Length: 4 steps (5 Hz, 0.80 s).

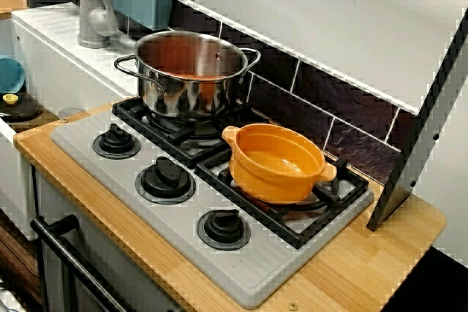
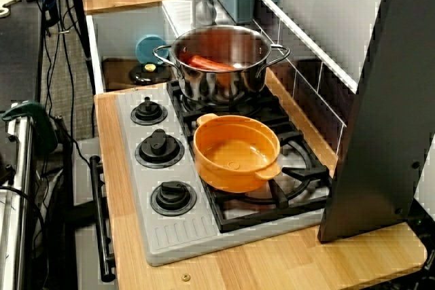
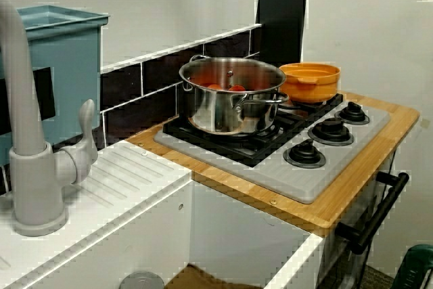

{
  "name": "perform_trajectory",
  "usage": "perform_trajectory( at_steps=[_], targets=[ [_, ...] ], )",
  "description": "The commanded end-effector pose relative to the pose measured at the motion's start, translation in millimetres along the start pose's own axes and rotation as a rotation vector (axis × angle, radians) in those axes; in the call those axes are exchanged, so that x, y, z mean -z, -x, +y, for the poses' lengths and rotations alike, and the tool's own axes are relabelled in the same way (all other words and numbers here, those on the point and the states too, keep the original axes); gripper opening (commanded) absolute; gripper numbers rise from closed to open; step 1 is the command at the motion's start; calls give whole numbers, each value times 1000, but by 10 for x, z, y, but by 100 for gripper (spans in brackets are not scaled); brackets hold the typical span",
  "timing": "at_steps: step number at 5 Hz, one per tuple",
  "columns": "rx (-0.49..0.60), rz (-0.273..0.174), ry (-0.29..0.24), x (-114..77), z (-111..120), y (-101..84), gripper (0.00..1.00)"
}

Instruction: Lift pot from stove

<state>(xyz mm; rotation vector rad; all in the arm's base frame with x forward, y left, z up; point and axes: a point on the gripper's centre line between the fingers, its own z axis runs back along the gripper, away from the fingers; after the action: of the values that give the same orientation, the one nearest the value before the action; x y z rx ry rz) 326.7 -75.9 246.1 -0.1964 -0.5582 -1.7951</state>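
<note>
The stove point(image 1: 241, 268) sits in a wood counter point(image 1: 351, 275). On its back grate stands a steel pot point(image 1: 186, 71). The orange pot point(image 1: 276, 162) rests on the front grate, just beside the steel one. Three knobs point(image 1: 167, 179) line the front. The gripper is mostly out of view, so its claw cannot be judged.

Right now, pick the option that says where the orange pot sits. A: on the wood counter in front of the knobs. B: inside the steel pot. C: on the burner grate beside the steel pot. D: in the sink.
C: the orange pot rests on the black burner grate of the stove, next to the steel pot, with nothing gripping it.
</note>
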Motion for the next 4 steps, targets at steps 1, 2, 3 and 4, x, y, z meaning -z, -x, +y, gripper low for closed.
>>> perform_trajectory(
  at_steps=[1, 2, 3, 4],
  targets=[
    [0, 0, 0, 0, 0, 0, 100],
    [32, 4, 37, 122, 2, -268, 100],
    [87, -15, 61, 138, 51, -423, 100],
    [202, -40, 103, 161, 70, -529, 100]
  ],
)
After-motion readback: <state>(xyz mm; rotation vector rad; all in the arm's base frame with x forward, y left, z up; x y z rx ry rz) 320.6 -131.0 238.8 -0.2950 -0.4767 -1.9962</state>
